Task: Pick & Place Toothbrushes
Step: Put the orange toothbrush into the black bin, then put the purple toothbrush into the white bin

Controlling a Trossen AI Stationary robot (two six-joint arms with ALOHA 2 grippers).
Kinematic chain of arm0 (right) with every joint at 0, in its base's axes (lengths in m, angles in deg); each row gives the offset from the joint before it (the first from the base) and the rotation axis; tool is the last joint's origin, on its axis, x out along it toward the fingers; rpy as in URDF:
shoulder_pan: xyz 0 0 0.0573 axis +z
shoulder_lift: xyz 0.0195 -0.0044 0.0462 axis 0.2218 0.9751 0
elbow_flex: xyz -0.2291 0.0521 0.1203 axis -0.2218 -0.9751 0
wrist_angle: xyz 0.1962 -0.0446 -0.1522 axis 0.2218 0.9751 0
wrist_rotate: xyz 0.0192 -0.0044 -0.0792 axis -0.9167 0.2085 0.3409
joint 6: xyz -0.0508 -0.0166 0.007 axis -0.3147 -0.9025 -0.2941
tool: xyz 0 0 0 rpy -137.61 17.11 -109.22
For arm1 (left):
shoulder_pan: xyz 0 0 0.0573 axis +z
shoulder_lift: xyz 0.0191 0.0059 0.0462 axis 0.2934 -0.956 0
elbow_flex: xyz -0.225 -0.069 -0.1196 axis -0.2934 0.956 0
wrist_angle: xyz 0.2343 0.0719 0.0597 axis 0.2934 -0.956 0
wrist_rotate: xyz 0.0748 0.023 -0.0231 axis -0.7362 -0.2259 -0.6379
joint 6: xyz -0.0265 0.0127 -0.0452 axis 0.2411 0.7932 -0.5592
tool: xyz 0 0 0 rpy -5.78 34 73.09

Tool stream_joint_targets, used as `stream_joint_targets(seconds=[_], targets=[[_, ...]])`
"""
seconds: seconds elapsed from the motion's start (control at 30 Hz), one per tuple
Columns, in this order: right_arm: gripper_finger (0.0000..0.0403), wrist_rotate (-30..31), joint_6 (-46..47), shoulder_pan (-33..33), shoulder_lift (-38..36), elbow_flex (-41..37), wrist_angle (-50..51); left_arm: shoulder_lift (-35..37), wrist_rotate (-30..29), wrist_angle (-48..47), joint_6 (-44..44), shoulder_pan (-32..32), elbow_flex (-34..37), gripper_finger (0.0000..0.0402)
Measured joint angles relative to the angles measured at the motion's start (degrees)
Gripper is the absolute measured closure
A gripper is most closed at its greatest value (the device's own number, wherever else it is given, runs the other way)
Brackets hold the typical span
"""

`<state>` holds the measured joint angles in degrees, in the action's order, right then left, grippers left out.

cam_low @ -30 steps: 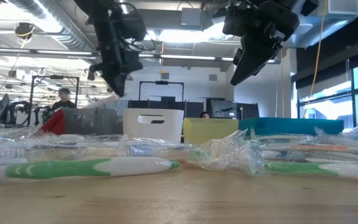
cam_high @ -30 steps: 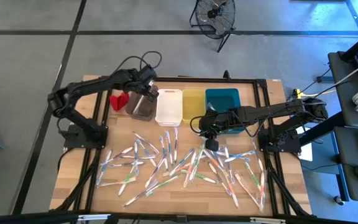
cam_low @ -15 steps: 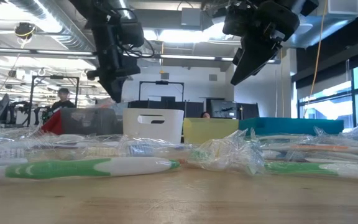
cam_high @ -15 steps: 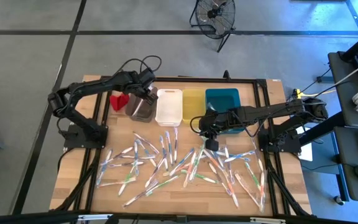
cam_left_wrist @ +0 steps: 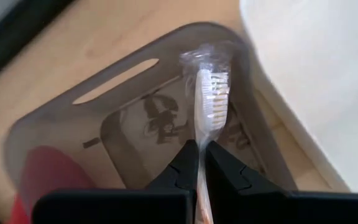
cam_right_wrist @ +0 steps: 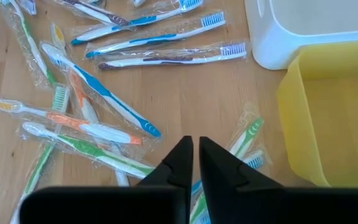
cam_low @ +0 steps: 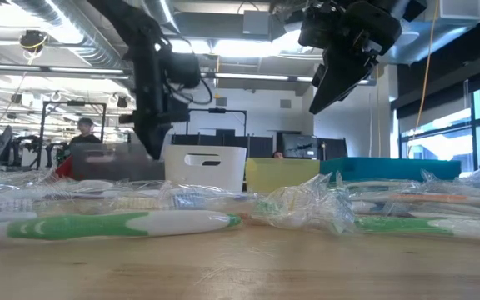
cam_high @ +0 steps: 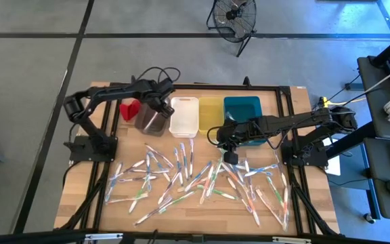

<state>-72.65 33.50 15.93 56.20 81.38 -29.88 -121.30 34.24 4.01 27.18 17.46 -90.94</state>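
Observation:
My left gripper [cam_left_wrist: 201, 163] is over the grey bin [cam_high: 153, 119] at the far left of the bin row, shut on a white toothbrush [cam_left_wrist: 207, 102] in a clear wrapper. In the low view its fingertips reach just below the line of that bin's rim. Many wrapped toothbrushes [cam_high: 195, 179] lie flat across the near half of the table. My right gripper [cam_high: 230, 157] hovers above them, close in front of the yellow bin [cam_right_wrist: 328, 112], shut with nothing between its fingers [cam_right_wrist: 182, 158]. My left gripper pinches the toothbrush's handle [cam_left_wrist: 199, 155] between its two fingers, through the wrapper. The fingers slant steeply down from above, and the brush runs along them and sticks out past the tips. Its bristle head [cam_left_wrist: 214, 99] is over the inside of the grey bin; whether it touches the bin, I cannot tell.
Grey, white [cam_high: 183, 116], yellow [cam_high: 210, 112] and teal [cam_high: 242, 110] bins stand side by side along the far edge. A small red object [cam_high: 129, 108] sits left of the grey bin. A black frame rail [cam_high: 202, 87] borders the table.
My left gripper has sunk toward the grey bin with the toothbrush and tipped to point more steeply down. In the low view it has dropped from well above the bins to where its fingertips reach just below the line of the grey bin's rim.

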Motion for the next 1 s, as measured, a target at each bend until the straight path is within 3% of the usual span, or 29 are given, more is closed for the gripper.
stream_joint_targets(seconds=[0.37,1.0], targets=[[0.035,0.0,-0.61,0.0,0.0,0.0,0.15,-3.59,2.46,5.72,1.04,1.03,0.0,0.0363],[0.0295,-0.02,-1.44,0.0,0.0,0.0,0.18,-3.31,4.97,2.26,-0.42,1.15,-3.53,0.0213]])
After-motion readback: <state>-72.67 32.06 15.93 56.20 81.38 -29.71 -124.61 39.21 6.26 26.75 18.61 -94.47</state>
